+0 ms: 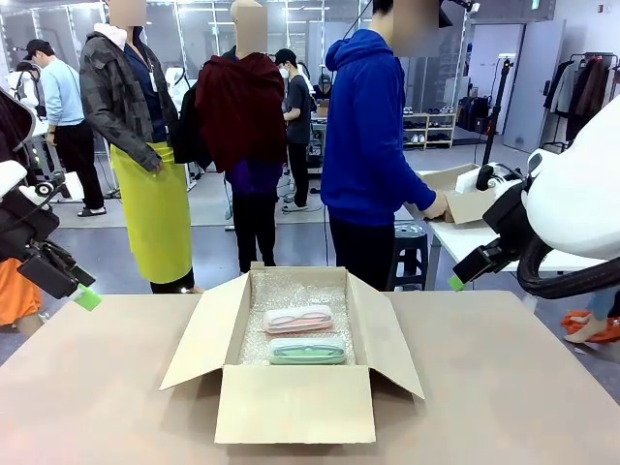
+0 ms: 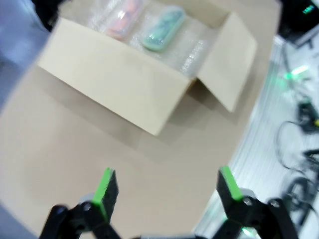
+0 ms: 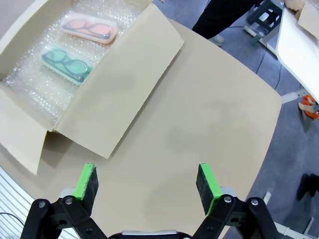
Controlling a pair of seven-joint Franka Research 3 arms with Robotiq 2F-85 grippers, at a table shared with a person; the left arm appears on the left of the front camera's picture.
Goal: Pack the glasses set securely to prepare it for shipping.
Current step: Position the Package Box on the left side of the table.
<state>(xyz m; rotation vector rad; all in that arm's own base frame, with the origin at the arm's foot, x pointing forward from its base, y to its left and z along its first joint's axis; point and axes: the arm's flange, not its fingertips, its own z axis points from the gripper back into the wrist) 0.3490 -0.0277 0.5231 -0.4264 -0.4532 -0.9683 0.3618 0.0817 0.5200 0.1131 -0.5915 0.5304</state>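
Note:
An open cardboard box (image 1: 291, 402) sits mid-table, lined with bubble wrap. Inside lie the pale pink case (image 1: 297, 319) at the far side and the mint green case (image 1: 306, 350) nearer me, side by side. The left wrist view shows the pink case (image 2: 123, 17) and green case (image 2: 163, 28) blurred; the right wrist view shows the pink case (image 3: 89, 27) and green case (image 3: 66, 63) with glasses visible through the lids. My left gripper (image 2: 167, 191) hangs open above the table's left edge. My right gripper (image 3: 148, 181) hangs open above the table, right of the box. Both hold nothing.
All four flaps of the box stand open, the side flaps (image 1: 200, 332) spreading outward. A person in a blue hoodie (image 1: 368, 145) stands beyond the far edge, turned to a side table (image 1: 475, 237) holding another box. Bare tabletop (image 1: 513, 387) surrounds the box.

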